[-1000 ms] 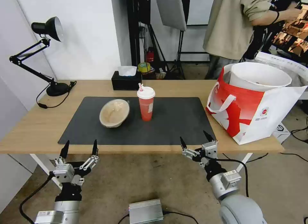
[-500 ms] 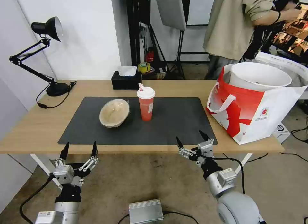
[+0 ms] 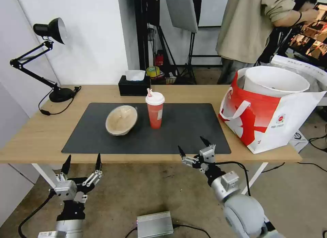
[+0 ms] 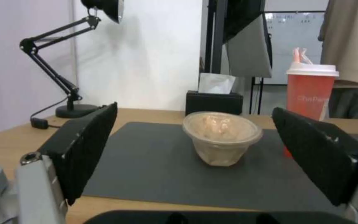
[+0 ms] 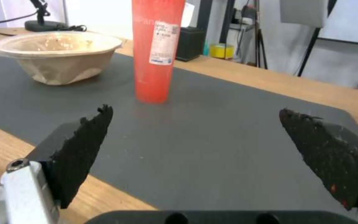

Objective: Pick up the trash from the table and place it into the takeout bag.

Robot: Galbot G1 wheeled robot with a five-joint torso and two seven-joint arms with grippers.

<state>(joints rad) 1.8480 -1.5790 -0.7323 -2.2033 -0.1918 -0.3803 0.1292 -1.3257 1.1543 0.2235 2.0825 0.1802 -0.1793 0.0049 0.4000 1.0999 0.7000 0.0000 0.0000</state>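
A tan lidded bowl (image 3: 121,120) lies tilted on the black mat (image 3: 184,132) of the light-wood table (image 3: 37,135); beside it to the right stands a red paper cup (image 3: 155,110) with white lid and straw. Both also appear in the left wrist view, bowl (image 4: 222,137) and cup (image 4: 310,90), and in the right wrist view, bowl (image 5: 57,56) and cup (image 5: 156,46). The red-and-white takeout bag (image 3: 269,118) stands at the table's right end with a wide white bowl (image 3: 276,80) inside it. My right gripper (image 3: 193,149) is open at the table's front edge. My left gripper (image 3: 82,160) is held open in front of that edge.
A black tissue box (image 3: 134,85) sits at the table's back, a black desk lamp (image 3: 51,60) at the back left. A grey box (image 3: 155,224) lies on the floor between my arms. A person stands behind the bag.
My right gripper has moved left and slightly up toward the table's front edge. My left gripper has sunk a little lower. The bowl, cup and bag have not moved.
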